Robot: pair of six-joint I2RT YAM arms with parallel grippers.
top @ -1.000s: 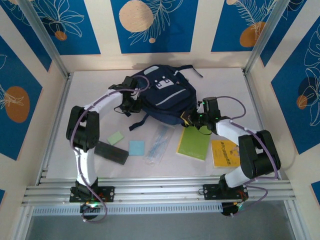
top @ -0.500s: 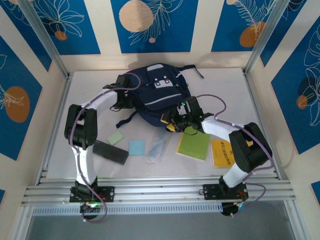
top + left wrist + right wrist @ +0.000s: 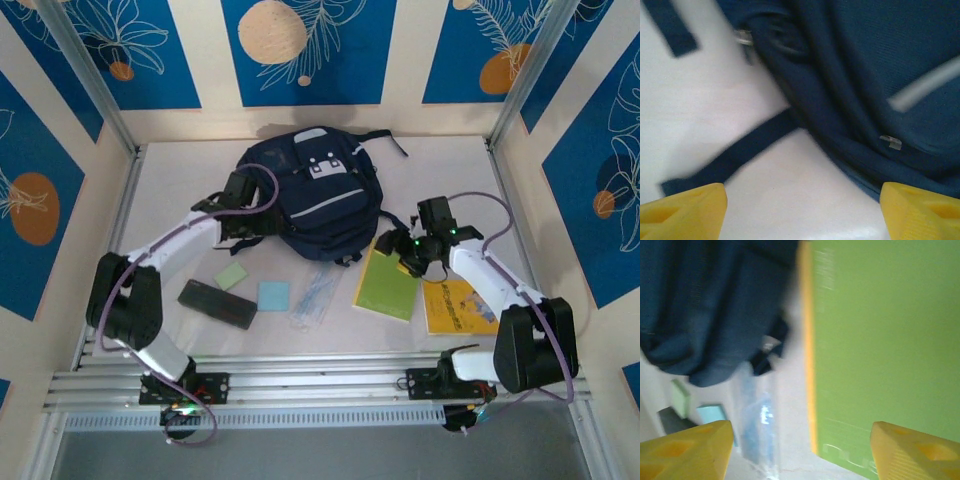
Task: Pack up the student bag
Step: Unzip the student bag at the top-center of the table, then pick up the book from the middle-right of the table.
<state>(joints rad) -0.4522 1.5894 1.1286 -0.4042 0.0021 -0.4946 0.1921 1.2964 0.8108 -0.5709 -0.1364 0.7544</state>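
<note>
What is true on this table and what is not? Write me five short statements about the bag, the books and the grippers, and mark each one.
1. The student bag lies on the table, toward its far side. True.
2. The green book is inside the bag. False: it lies on the table in front of the bag, next to the yellow book.
3. The left gripper is open and holds nothing. True.
4. The right gripper is shut on the yellow book. False: it is open and holds nothing.
5. The green note and the blue note lie apart from each other. True.
</note>
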